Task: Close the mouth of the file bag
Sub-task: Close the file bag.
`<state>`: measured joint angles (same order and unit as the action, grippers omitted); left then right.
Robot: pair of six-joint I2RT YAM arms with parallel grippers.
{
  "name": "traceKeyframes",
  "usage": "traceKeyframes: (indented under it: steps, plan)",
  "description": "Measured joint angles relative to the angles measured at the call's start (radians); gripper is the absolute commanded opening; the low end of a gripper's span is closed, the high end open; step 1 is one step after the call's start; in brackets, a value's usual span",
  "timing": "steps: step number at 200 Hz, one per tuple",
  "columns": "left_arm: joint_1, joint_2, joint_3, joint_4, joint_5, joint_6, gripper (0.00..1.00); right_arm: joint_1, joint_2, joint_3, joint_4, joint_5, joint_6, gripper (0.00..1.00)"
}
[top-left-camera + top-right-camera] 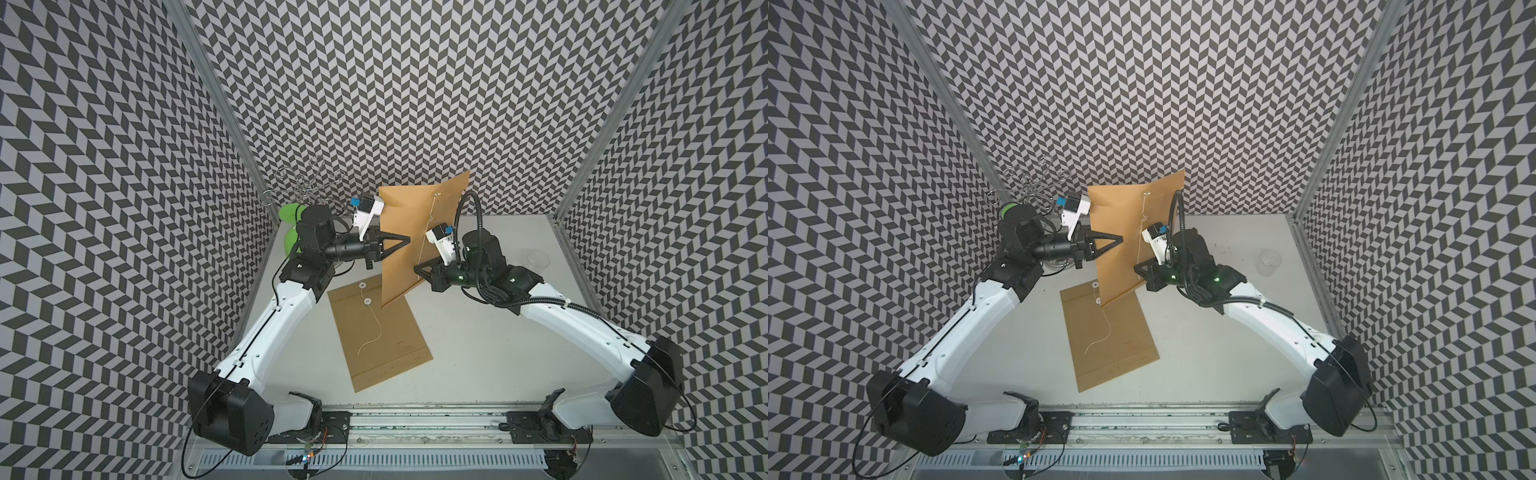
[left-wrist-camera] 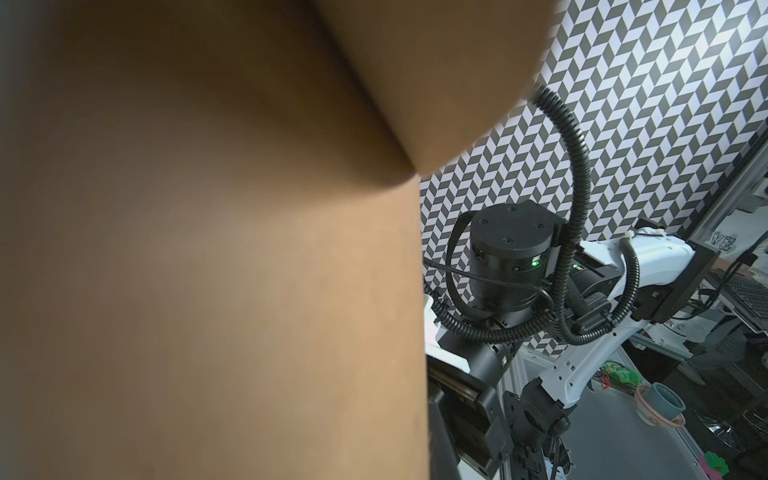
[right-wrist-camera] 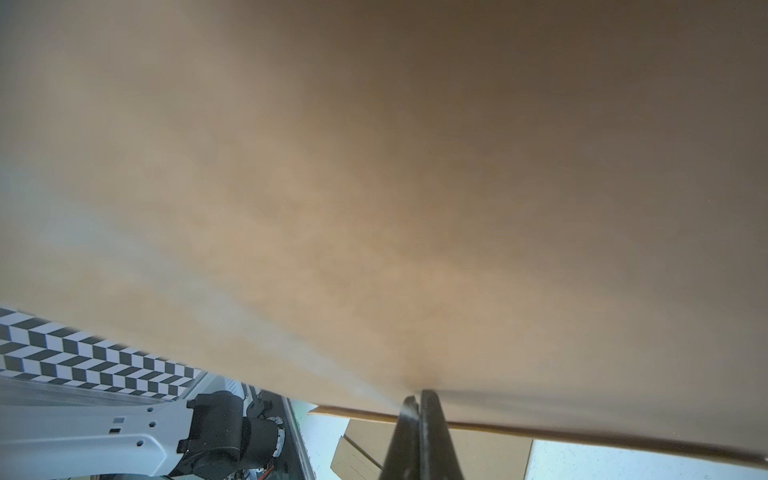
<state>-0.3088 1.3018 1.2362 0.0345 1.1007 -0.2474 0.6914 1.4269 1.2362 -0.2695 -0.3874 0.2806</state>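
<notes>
Brown paper of the file bag [image 2: 208, 291] fills most of the left wrist view and nearly all of the right wrist view [image 3: 374, 187], too close to be sharp. In both top views the file bag [image 1: 415, 232] stands upright above the middle of the surface [image 1: 478, 340], bent along its height, between the two arms.

From the bag's left edge the left claw [image 1: 406, 240] reaches across its face at mid-height, closed on the paper, with one black finger lying in front of the sheet. Low in front of the bag's face, the right claw [image 1: 417, 268] is closed on the bag's string. The right wrist view shows its fingertips [image 3: 417, 399] pinched together on the string, in front of the paper.

This pale string [image 1: 424, 241] runs down the bag's face from a small fastener near the top toward the right claw.

Below, a second file bag [image 1: 386, 336] lies flat on the surface, with two white discs [image 1: 362, 285] at its far end and a loose string [image 1: 376, 328] curling down its face. The upright bag's lower corner sits over this far end.

A clear cup [image 1: 538, 258] stands well apart on the right side. A wire rack [image 1: 305, 185] and something green [image 1: 291, 212] sit in the far left corner.
</notes>
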Motion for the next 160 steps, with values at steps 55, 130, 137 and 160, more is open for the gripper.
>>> traceKeyframes:
  steps: [55,130,137,160]
  plan:
    - [0.0,0.0,0.0,-0.008,-0.031,0.012,0.0,-0.054,-0.023,0.0,-0.04,0.006,-0.011,0.0]
    - [0.011,0.0,0.0,-0.01,-0.058,0.003,0.0,-0.111,-0.075,0.0,-0.061,0.054,-0.028,0.0]
    - [0.011,0.0,0.0,-0.013,-0.06,0.004,0.0,-0.12,-0.076,0.002,-0.066,0.058,-0.029,0.0]
    - [0.011,0.0,0.002,-0.029,-0.071,0.012,0.0,-0.16,-0.076,0.017,-0.087,0.077,-0.03,0.0]
